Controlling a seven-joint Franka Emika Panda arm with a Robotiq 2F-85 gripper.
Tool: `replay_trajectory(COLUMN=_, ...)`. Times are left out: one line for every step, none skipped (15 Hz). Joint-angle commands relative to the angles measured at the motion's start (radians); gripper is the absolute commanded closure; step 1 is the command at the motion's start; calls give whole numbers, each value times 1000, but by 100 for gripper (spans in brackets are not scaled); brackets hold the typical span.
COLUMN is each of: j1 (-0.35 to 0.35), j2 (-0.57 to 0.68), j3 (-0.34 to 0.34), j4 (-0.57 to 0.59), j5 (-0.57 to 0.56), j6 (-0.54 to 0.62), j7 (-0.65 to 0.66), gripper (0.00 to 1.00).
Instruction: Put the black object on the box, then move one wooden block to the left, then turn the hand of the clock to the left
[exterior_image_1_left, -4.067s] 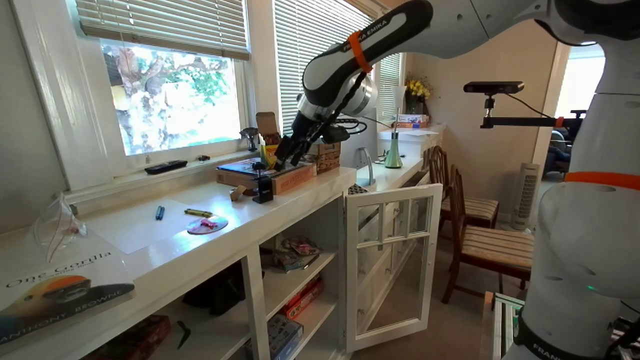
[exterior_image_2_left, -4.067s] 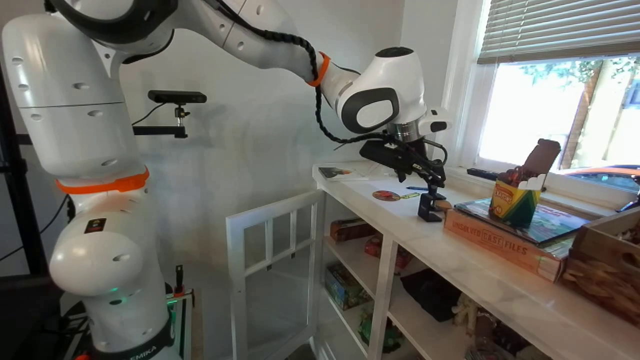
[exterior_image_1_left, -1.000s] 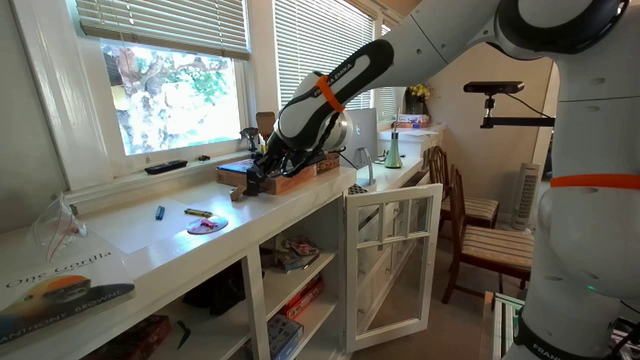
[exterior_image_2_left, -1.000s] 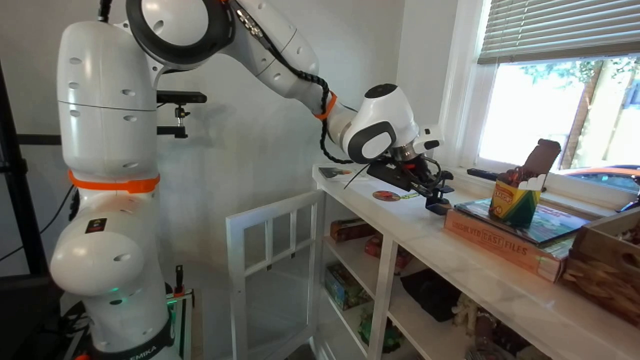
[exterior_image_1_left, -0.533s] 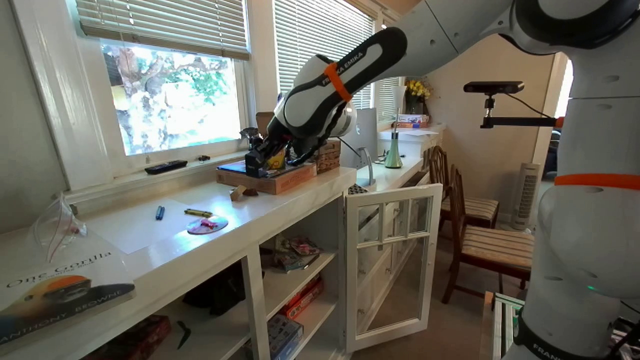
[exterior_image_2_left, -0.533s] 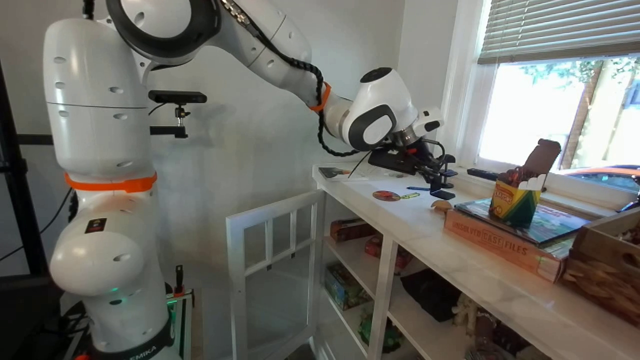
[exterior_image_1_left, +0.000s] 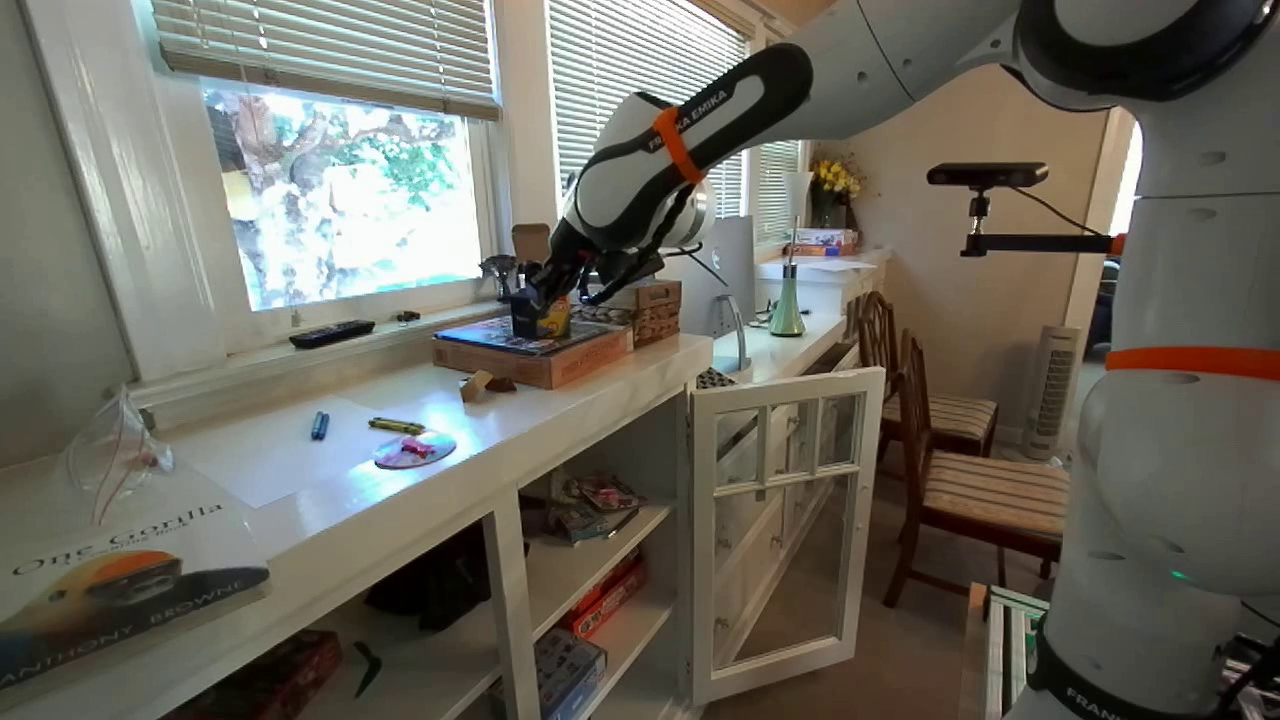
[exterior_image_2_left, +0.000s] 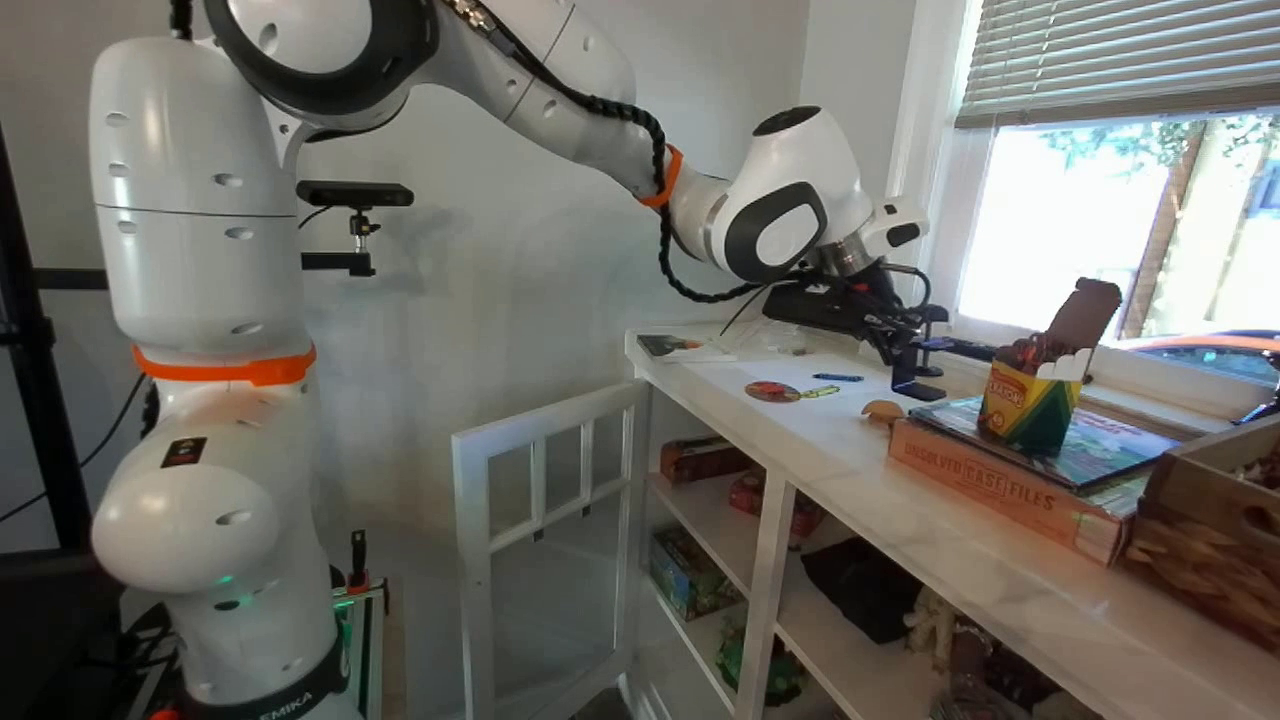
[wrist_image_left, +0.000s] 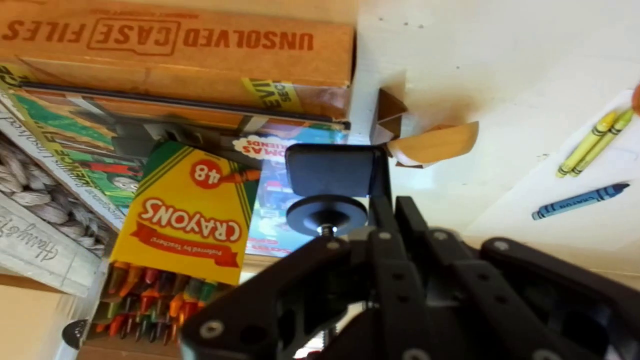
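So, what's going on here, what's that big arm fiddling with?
A robot arm is holding a black clamp in its closed gripper, close to one end of the flat brown box. It hasn't let go yet, and I can't tell whether the clamp touches anything below; the aim is probably to set it on that box. Loose crayons lie farther along the counter.

The wrist view holds one black clamp (wrist_image_left: 331, 172), one orange-brown box (wrist_image_left: 200, 64), one crayon carton (wrist_image_left: 192, 215) and two brown blocks (wrist_image_left: 435, 144).

Wrist close-up, wider exteriors (box (wrist_image_left: 215, 70) shared)
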Motion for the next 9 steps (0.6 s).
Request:
replay_trajectory(j1=-27, j2=50, j3=-8, j4=65, j5=-47, j6=-59, j7=34, gripper=98)
replay_trajectory(j1=-33, j2=60, j3=-11, j4=74, j5=-56, j6=-62, j7=40, gripper=98)
replay_trajectory(j1=-38, j2=70, j3=-13, j4=83, j5=-62, j6=-65, j7=43, gripper=98)
replay_trajectory(j1=-42, j2=80, j3=-15, j4=92, j5=-65, j6=-64, j7=46, gripper=98)
replay_trajectory(j1=-45, j2=89, j3=-16, j4=100, j5=-65, j6=-62, j7=49, gripper=98)
replay_trajectory(j1=-48, j2=102, j3=-17, j4=108, j5=-68, j6=-57, j7=54, gripper=98)
replay_trajectory(j1=-51, j2=111, j3=-14, j4=115, j5=-57, j6=-55, j7=49, gripper=98)
replay_trajectory(j1=-53, j2=120, j3=-13, j4=122, j5=-58, j6=-55, j7=51, gripper=98)
replay_trajectory(j1=-54, j2=129, j3=-12, j4=131, j5=-58, j6=-53, j7=53, gripper=98)
